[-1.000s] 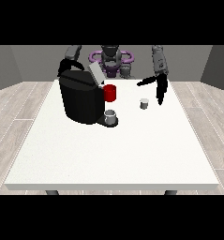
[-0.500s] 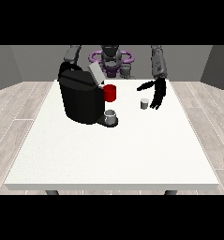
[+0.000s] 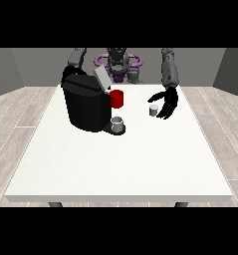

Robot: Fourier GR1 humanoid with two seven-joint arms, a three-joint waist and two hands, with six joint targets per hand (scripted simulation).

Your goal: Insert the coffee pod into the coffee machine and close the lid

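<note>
just beside the hand's (image 3: 166,103) spread fingers sits the coffee pod (image 3: 153,110).

Hand at the view's right (image 3: 166,103) hangs spread (fingers relaxed).

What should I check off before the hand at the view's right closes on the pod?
1. Coffee pod upright on the table: ok.
2. Hand at the view's right beside the pod, fingers spread: ok.
3. Pod already held: not ok, not yet.
4. Coffee machine lid raised: ok.
5. Pod slot free: cannot tell.
6. Hand at the view's left away from the lid: cannot tell, hidden behind the machine.
</note>
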